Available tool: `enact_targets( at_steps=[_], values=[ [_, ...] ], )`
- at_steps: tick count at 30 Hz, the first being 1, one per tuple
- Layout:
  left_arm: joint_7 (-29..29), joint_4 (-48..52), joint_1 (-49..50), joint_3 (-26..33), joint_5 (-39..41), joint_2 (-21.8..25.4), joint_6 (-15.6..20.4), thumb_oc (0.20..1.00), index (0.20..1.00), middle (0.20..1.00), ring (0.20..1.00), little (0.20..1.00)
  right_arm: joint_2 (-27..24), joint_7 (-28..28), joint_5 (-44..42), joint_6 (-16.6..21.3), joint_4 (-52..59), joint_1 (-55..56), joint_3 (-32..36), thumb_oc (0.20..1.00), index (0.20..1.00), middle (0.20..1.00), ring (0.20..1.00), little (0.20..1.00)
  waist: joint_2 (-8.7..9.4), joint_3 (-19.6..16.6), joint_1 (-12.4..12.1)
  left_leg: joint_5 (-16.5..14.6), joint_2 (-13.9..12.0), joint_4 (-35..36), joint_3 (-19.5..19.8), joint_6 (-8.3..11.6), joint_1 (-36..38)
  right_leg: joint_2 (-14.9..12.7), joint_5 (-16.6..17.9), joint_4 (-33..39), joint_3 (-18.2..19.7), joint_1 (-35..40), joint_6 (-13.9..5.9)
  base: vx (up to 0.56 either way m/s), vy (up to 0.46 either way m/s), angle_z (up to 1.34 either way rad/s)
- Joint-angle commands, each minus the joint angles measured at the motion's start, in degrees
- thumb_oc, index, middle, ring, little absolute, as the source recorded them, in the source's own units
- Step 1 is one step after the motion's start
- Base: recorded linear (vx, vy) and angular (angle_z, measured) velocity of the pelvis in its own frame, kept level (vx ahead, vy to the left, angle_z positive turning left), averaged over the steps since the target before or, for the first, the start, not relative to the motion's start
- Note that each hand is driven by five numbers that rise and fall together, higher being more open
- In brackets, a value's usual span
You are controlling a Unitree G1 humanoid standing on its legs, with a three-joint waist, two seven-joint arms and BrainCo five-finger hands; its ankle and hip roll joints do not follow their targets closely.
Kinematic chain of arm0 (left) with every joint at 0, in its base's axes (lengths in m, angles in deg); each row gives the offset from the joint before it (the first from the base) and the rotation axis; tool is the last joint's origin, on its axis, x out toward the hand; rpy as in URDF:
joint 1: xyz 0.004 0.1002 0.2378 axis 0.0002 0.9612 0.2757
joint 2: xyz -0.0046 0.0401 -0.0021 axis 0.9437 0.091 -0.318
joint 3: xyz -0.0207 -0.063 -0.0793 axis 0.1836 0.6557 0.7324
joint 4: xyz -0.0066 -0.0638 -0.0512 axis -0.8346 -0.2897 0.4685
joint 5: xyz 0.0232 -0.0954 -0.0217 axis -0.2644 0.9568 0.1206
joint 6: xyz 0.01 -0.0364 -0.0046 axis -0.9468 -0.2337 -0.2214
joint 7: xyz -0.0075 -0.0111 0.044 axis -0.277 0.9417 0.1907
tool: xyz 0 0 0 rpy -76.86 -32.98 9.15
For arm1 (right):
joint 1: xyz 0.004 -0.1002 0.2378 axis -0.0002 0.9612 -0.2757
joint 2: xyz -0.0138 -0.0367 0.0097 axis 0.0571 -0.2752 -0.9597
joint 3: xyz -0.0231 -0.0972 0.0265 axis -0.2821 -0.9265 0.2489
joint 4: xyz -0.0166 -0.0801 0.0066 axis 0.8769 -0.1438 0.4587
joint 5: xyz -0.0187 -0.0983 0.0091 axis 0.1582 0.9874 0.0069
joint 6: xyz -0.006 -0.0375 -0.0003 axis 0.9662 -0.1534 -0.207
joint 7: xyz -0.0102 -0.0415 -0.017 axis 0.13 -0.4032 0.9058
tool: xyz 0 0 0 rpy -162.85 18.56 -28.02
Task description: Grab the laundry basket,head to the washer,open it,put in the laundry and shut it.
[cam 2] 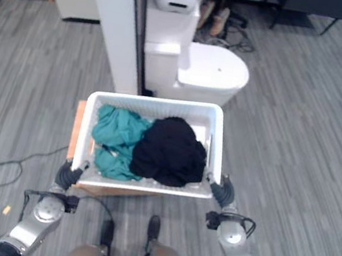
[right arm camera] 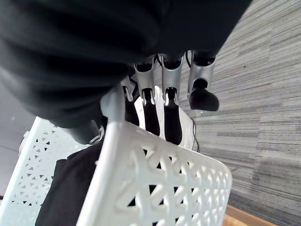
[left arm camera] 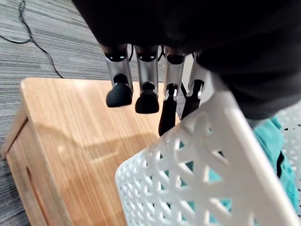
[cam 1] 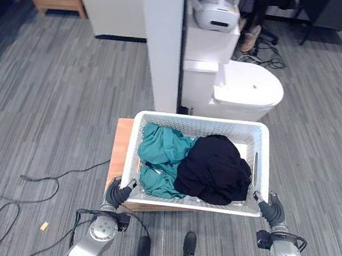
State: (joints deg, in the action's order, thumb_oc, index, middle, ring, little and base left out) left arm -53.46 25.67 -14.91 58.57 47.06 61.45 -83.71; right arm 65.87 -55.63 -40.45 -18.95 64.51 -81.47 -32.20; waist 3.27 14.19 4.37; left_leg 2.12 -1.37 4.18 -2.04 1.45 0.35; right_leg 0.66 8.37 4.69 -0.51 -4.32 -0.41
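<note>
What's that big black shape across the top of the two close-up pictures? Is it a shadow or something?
Not a shadow. Left wrist view: it is the dark cover of the left hand, right by the camera. Right wrist view: likewise the cover of the right hand. Real shadow: left wrist view, a soft one on the wooden stand beside the laundry basket.

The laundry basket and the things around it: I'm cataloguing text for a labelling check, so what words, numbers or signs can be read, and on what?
None can be read.
The white laundry basket, teal cloth, black cloth and wooden box show no print.
</note>
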Motion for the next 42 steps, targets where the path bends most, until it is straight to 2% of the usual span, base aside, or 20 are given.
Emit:
enact_targets(
  at_steps=[1,5,7,10,11,12,13,14,15,16,17,19,23,25,26,27,30,33,39,42],
  values=[
    [-6.5,7.4,-1.5,-1.2,0.9,1.5,8.3,0.200,0.200,0.200,0.200,0.200,-0.4,-7.0,-8.5,8.5,5.5,0.0,0.4,0.200,0.200,0.200,0.200,0.200,0.48,-6.9,1.9,-5.8,2.9,-5.7,6.0,-0.21,-2.7,-0.4,-7.9,-5.5,5.8,-0.8,-4.65,0.00,0.200,-1.05],
    [-7.4,8.4,-0.6,-1.8,0.6,2.5,8.3,0.200,0.200,0.200,0.200,0.200,-0.4,-7.5,-9.4,8.5,6.3,0.7,0.6,0.200,0.200,0.200,0.200,0.200,0.61,-7.5,3.5,-5.8,3.0,-4.9,3.1,-1.08,-1.6,0.2,-6.4,-5.6,9.5,-2.0,-5.88,-0.02,0.131,-0.88],
    [-7.4,9.2,-0.6,-2.0,0.3,3.3,8.4,0.200,0.200,0.200,0.200,0.200,0.2,-7.8,-9.8,8.6,7.5,0.3,0.3,0.200,0.200,0.200,0.200,0.200,0.83,-7.0,4.6,-6.1,2.8,-4.0,-3.2,-2.04,-0.5,1.4,-4.8,-7.0,14.1,-4.3,-7.69,-0.12,0.166,-1.31],
    [-6.5,10.1,-1.0,-1.7,0.4,3.7,8.8,0.200,0.200,0.200,0.200,0.200,0.4,-7.8,-10.0,8.8,8.6,-1.0,-0.5,0.200,0.200,0.200,0.200,0.200,1.02,-6.3,4.7,-6.9,2.2,-4.4,-8.0,-2.56,-0.2,1.9,-4.3,-8.3,14.6,-6.4,-8.44,-0.08,0.037,-1.74],
    [-5.8,10.6,-1.5,-1.6,0.9,3.6,9.1,0.200,0.200,0.200,0.200,0.200,0.4,-7.6,-10.0,8.9,9.4,-1.8,-0.8,0.200,0.200,0.200,0.200,0.200,0.83,-5.8,4.8,-7.6,1.7,-4.5,-10.2,-2.77,0.5,1.3,-4.5,-9.1,11.9,-7.3,-8.64,-0.04,-0.042,-1.58],
    [-5.3,10.9,-2.1,-1.4,1.1,3.4,9.5,0.200,0.200,0.200,0.200,0.200,0.4,-7.6,-9.6,9.1,10.1,-2.5,-1.1,0.200,0.200,0.200,0.200,0.200,0.56,-5.5,4.1,-8.0,0.9,-4.5,-13.8,-2.57,1.4,-1.1,-5.6,-9.7,4.2,-8.1,-8.02,-0.04,-0.041,-1.47],
    [-5.3,10.9,-2.2,-1.3,1.1,3.4,9.5,0.200,0.200,0.200,0.200,0.200,0.4,-7.6,-9.5,9.0,10.2,-2.6,-1.1,0.200,0.200,0.200,0.200,0.200,0.67,-5.6,4.1,-7.8,0.9,-4.5,-13.9,-2.54,1.3,-1.1,-5.4,-9.6,4.3,-8.2,-7.98,-0.02,-0.084,-2.01],
    [-5.0,11.0,-2.3,-1.2,1.3,3.2,9.6,0.200,0.200,0.200,0.200,0.200,0.3,-7.4,-8.9,9.1,11.0,-2.6,-1.2,0.200,0.200,0.200,0.200,0.200,0.03,-5.6,3.7,-8.5,-0.4,-4.8,-17.6,-2.21,2.6,-4.2,-7.3,-10.6,-6.1,-8.3,-6.66,0.06,-0.064,-1.94],
    [-4.9,10.8,-2.2,-0.9,1.4,3.0,9.5,0.200,0.200,0.200,0.200,0.200,0.5,-7.3,-8.5,9.2,11.2,-2.5,-1.2,0.200,0.200,0.200,0.200,0.200,-0.72,-6.0,3.2,-9.5,-1.2,-4.4,-18.9,-1.74,3.7,-5.7,-9.1,-11.2,-11.4,-7.7,-6.65,0.08,-0.059,-1.84],
    [-4.9,10.7,-2.2,-0.9,1.4,3.0,9.6,0.200,0.200,0.200,0.200,0.200,0.4,-7.3,-8.5,9.1,11.3,-2.4,-1.2,0.200,0.200,0.200,0.200,0.200,-0.85,-5.9,3.2,-9.7,-1.3,-4.4,-18.8,-1.71,3.9,-5.7,-9.3,-11.4,-11.5,-7.5,-6.67,0.08,-0.096,-1.35],
    [-4.9,10.6,-1.9,-0.4,1.6,2.7,9.5,0.200,0.200,0.200,0.200,0.200,0.7,-7.5,-8.3,9.4,11.7,-2.3,-1.4,0.200,0.200,0.200,0.200,0.200,-1.38,-6.4,2.3,-9.2,-2.3,-3.8,-22.7,-1.16,4.7,-9.1,-9.8,-13.0,-21.0,-7.2,-6.04,0.08,-0.150,-1.43],
    [-5.6,10.0,-1.1,-0.5,0.8,2.3,9.3,0.200,0.200,0.200,0.200,0.200,0.7,-8.0,-7.4,9.1,11.6,-1.4,-1.1,0.200,0.200,0.200,0.200,0.200,-1.57,-7.4,3.4,-10.0,-2.6,-3.5,-24.7,-0.77,6.7,-9.2,-9.7,-12.9,-20.5,-7.3,-6.10,0.15,-0.166,-1.42],
    [-6.6,9.5,-1.0,-1.1,0.7,1.5,9.6,0.200,0.200,0.200,0.200,0.200,-0.1,-7.7,-7.8,9.3,12.1,-0.5,-0.2,0.200,0.200,0.200,0.200,0.200,-2.04,-7.8,4.4,-13.0,-4.3,-11.9,-25.2,-0.12,6.5,-6.9,-9.7,-9.0,-16.3,-4.7,-5.50,0.22,-0.159,-0.93],
    [-5.9,9.3,-1.5,-2.4,2.2,0.8,9.9,0.200,0.200,0.200,0.200,0.200,-1.4,-6.6,-8.5,9.4,11.4,-2.1,-0.4,0.200,0.200,0.200,0.200,0.200,-2.34,-6.6,2.9,-8.8,-5.9,-22.8,-18.8,2.23,2.3,-3.6,-10.7,-6.8,-12.6,-1.5,-3.45,0.23,-0.214,-0.83],
    [-5.9,9.2,-1.5,-2.4,2.2,0.8,10.0,0.200,0.200,0.200,0.200,0.200,-1.4,-6.6,-8.5,9.4,11.4,-2.1,-0.4,0.200,0.200,0.200,0.200,0.200,-2.38,-6.6,2.9,-8.9,-6.0,-23.0,-18.7,2.28,2.2,-3.6,-10.7,-6.7,-12.6,-1.5,-3.41,0.18,-0.173,-1.00],
    [-6.1,8.9,-1.3,-3.3,2.5,0.4,9.9,0.200,0.200,0.200,0.200,0.200,-1.9,-6.7,-8.7,9.2,11.7,-2.2,-0.4,0.200,0.200,0.200,0.200,0.200,-1.20,-6.2,1.6,-9.2,-2.0,-22.6,-12.9,0.80,-1.9,-4.0,-10.0,-5.5,-11.0,-0.3,-3.00,0.05,-0.051,-0.85],
    [-6.5,8.9,-0.6,-3.6,2.2,0.4,9.9,0.200,0.200,0.200,0.200,0.200,-2.2,-6.9,-8.7,9.2,11.7,-1.8,-0.1,0.200,0.200,0.200,0.200,0.200,-0.57,-6.0,0.5,-10.9,1.1,-19.8,-9.4,-0.11,-4.9,-4.1,-10.3,-5.3,-9.1,0.9,-3.51,0.23,-0.027,-0.81],
    [-6.8,9.4,1.2,-2.8,1.7,0.6,9.1,0.200,0.200,0.200,0.200,0.200,-2.0,-6.7,-8.9,9.2,10.3,-1.1,-0.2,0.200,0.200,0.200,0.200,0.200,-1.35,-4.7,-2.3,-3.5,3.7,-12.6,-4.5,0.67,-11.3,-1.6,-11.7,-5.2,-5.1,4.4,-3.27,0.30,0.007,-0.64],
    [-6.3,10.8,2.1,-1.1,1.3,0.6,8.8,0.200,0.200,0.200,0.200,0.200,-1.5,-6.3,-9.3,9.1,9.9,-1.1,0.3,0.200,0.200,0.200,0.200,0.200,-2.13,-3.7,-5.6,1.6,4.3,-6.6,-2.3,1.65,-16.0,0.8,-14.8,-5.5,-0.4,8.9,-2.47,0.27,0.063,-0.51],
    [-6.5,10.9,3.0,-0.5,1.0,1.0,8.8,0.200,0.200,0.200,0.200,0.200,-0.6,-7.3,-9.1,9.0,10.3,-0.7,0.3,0.200,0.200,0.200,0.200,0.200,-1.60,-5.9,-6.4,1.7,4.1,-7.0,-1.7,-0.70,-13.4,-0.1,-17.7,-8.3,1.4,11.3,-3.44,0.44,0.185,-0.63]
  ],
)
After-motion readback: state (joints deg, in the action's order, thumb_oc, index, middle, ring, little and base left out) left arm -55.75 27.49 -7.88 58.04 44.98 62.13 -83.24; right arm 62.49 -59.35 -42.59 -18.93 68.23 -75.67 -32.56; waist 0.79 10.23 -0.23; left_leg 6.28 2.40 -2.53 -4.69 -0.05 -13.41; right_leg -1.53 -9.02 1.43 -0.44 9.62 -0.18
